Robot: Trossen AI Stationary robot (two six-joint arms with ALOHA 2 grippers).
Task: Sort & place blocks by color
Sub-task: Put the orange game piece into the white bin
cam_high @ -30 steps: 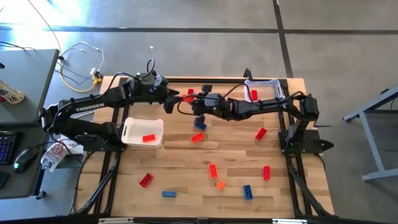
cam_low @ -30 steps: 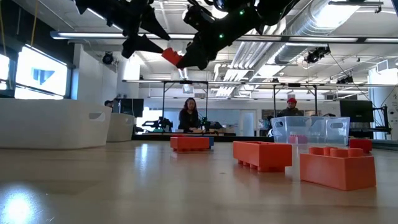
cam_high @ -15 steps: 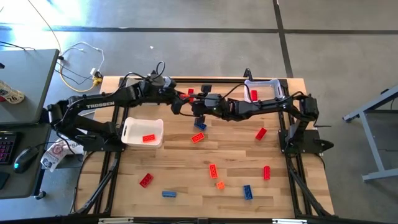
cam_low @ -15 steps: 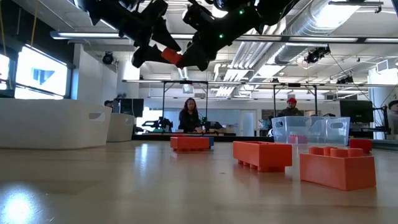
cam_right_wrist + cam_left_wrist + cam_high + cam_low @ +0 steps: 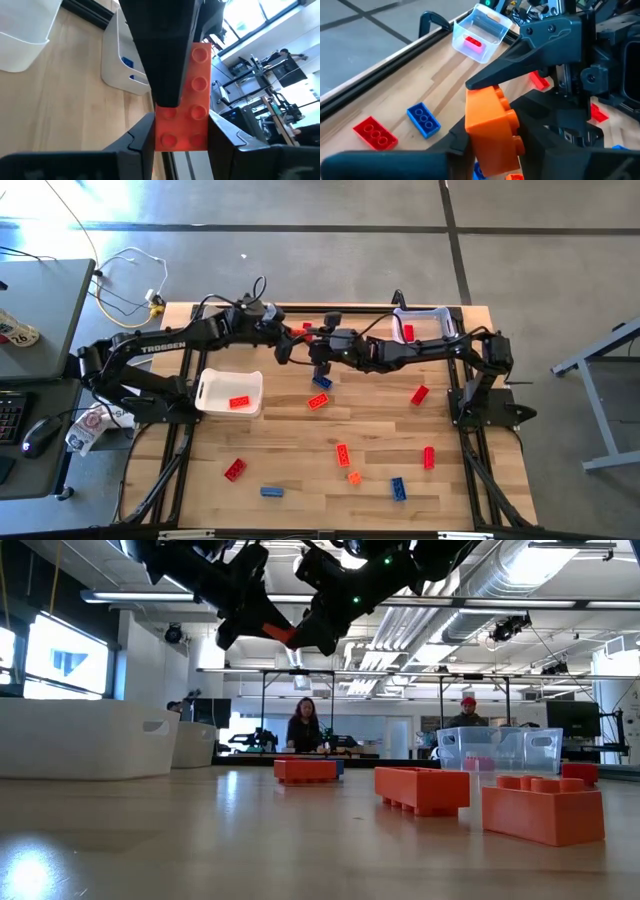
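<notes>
One orange block [image 5: 303, 332] hangs in the air above the far middle of the table, with both grippers on it. My left gripper [image 5: 291, 340] comes from the table's left and is shut on the block [image 5: 490, 130]. My right gripper [image 5: 317, 342] comes from the right and is shut on the same block [image 5: 182, 100]. The low view shows the block [image 5: 280, 633] high above the tabletop between the two dark hands. Other red, blue and orange blocks lie flat on the table. My left gripper pinches the orange block's end [image 5: 492, 150] between its two fingers, one on the studded face [image 5: 516, 142] and one on the opposite face. It comes from the table's left, slanting slightly down. The block is clear of the table. My right gripper pinches the block's other end by its two long sides [image 5: 159, 135] between its two fingers. It comes roughly level from the table's right, and the studded face points toward its wrist. My left gripper's finger [image 5: 160, 50] covers part of that face.
A white bin [image 5: 230, 392] holding a red block stands at the left. A clear bin [image 5: 425, 325] with a red block stands at the far right. Loose blocks lie at the middle [image 5: 318, 402], near left [image 5: 235, 470] and near right [image 5: 398, 488]. People stand beyond the table [image 5: 305, 725].
My left gripper has gone toward the table's right and slightly down, up to the orange block held by my right gripper. Its open fingers have come on either side of the block and then shut on it. The block and my right gripper have stayed in place.
</notes>
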